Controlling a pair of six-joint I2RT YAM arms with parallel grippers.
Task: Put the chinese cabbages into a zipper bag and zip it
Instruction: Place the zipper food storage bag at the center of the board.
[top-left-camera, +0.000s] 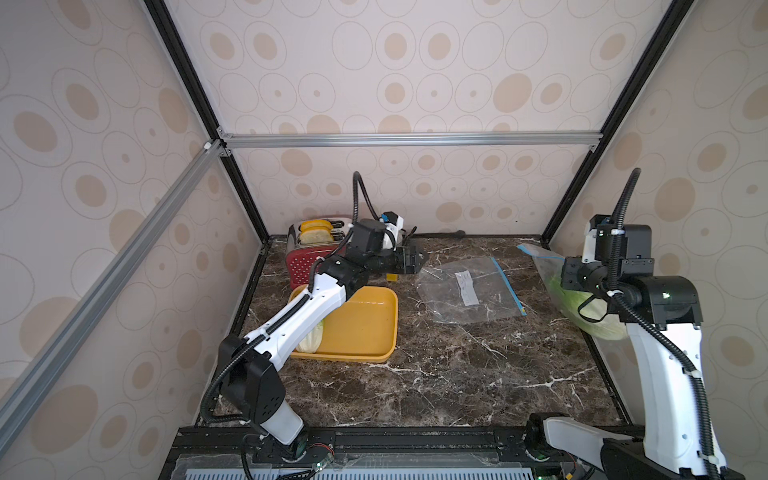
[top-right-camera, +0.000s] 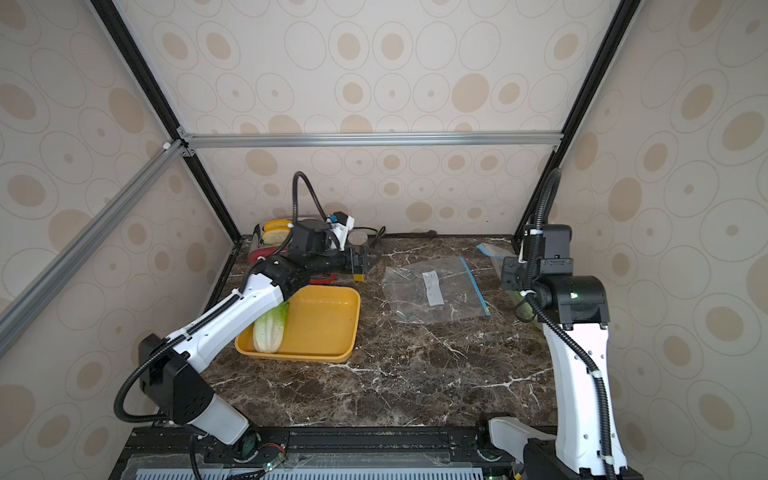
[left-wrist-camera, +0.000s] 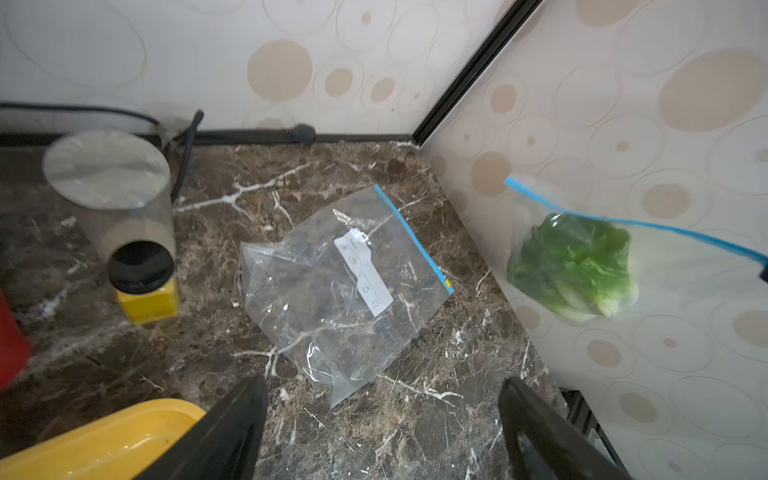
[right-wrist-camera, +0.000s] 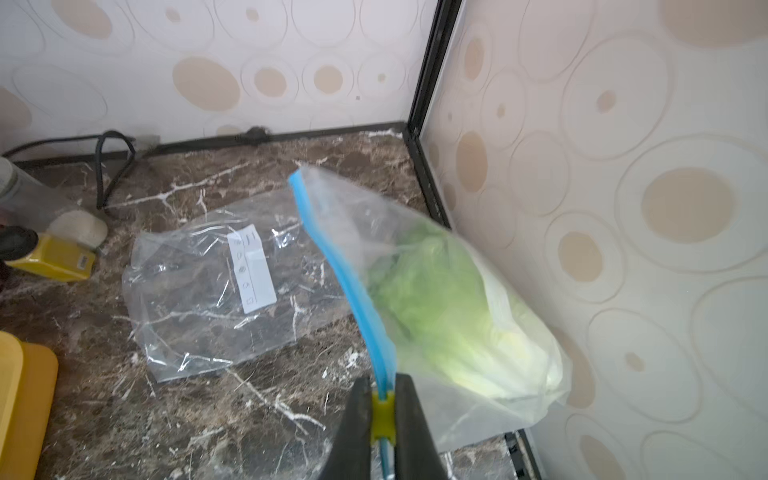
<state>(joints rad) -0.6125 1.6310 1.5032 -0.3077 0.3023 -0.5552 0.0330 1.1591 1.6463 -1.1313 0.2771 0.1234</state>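
Observation:
A zipper bag (right-wrist-camera: 490, 316) with a blue zip strip hangs by the right wall, with green and white chinese cabbage (left-wrist-camera: 573, 266) inside; how many heads it holds I cannot tell. My right gripper (right-wrist-camera: 383, 399) is shut on the bag's yellow slider (right-wrist-camera: 382, 411). In the top right view my right arm covers most of this bag (top-left-camera: 544, 259). Another chinese cabbage (top-right-camera: 270, 332) lies in the yellow tray (top-right-camera: 328, 316), partly under my left arm. My left gripper (left-wrist-camera: 382, 415) is open and holds nothing, hovering near the tray's far corner, left of an empty zipper bag (top-left-camera: 469, 291).
The empty bag (left-wrist-camera: 345, 291) lies flat on the marble table. A red toaster (top-left-camera: 309, 257) with bread in its slots stands at the back left. Near it are a clear jar (left-wrist-camera: 112, 187), a yellow bottle (left-wrist-camera: 145, 291) with a black cap, and a black cable (right-wrist-camera: 108, 162).

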